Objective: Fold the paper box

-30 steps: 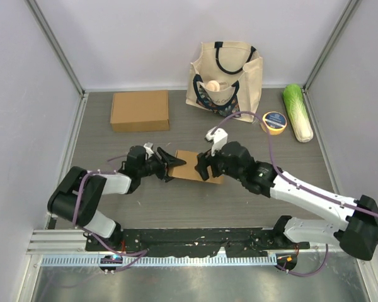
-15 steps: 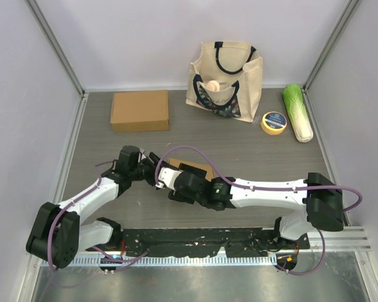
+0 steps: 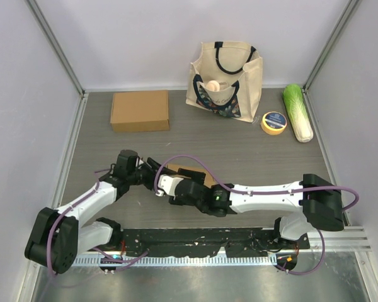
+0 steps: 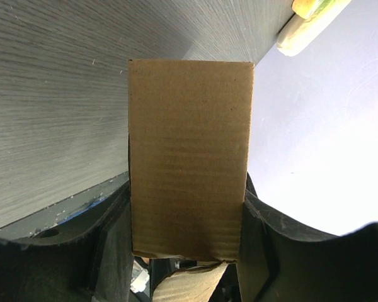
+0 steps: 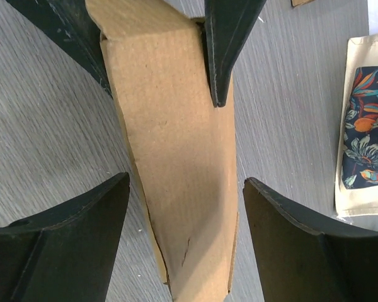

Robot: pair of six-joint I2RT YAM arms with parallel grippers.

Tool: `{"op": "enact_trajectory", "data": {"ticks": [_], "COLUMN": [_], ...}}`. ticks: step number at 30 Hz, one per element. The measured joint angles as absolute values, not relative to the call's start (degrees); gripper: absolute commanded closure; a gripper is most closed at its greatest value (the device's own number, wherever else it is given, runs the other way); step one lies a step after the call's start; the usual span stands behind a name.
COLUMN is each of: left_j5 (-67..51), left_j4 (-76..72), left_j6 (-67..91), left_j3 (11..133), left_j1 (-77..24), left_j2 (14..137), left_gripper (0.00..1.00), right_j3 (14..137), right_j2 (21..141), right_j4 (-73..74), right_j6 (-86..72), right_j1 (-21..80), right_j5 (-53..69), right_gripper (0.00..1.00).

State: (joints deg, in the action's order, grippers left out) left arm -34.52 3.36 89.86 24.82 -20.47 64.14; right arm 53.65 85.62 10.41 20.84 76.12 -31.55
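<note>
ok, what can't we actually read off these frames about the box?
- Top external: the right arm covers most of the paper box; fold state unreadable.
- Left wrist: the box's near end sinks into the left end effector and is hidden there.
- Right wrist: the bottom edge cuts off the box's near end; whether the right end effector touches it is unclear.
- Top external: tote bag contents too small.

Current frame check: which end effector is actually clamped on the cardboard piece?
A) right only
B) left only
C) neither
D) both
B: the left end effector has the cardboard piece pinched between its fingers, while the right end effector only straddles it, jaws open with a slim gap on each side.
</note>
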Motion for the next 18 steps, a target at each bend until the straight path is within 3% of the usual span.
{"op": "enact_trajectory", "data": {"ticks": [6, 9, 10, 13, 18], "left_j5": [-35.4, -35.7, -35.7, -35.6, -32.7], "left_j4": [4.1, 4.8, 5.1, 6.1, 9.4], "left_j6": [90.9, 91.3, 91.3, 91.0, 85.5], "left_j3": [24.8, 24.8, 24.8, 24.7, 24.9], "left_j1": [-20.4, -20.4, -20.4, -20.4, -20.4], "left_j2": [62.4, 60.8, 60.2, 57.9, 52.5], "left_gripper": [0.52, 0.48, 0.41, 0.24, 0.09], "right_j3": [51.2, 49.8, 49.3, 48.4, 48.4], "right_j2": [86.5, 87.7, 87.8, 87.8, 87.4], "right_j4": [6.2, 2.3, 1.4, -0.7, 0.5], "right_j6": [22.0, 23.4, 23.7, 24.9, 23.7], "right_j1": [75.9, 75.9, 75.8, 75.7, 75.7], "right_j5": [-32.9, -34.7, -35.2, -36.4, -35.9], "right_gripper": [0.22, 0.31, 0.38, 0.47, 0.52]}}
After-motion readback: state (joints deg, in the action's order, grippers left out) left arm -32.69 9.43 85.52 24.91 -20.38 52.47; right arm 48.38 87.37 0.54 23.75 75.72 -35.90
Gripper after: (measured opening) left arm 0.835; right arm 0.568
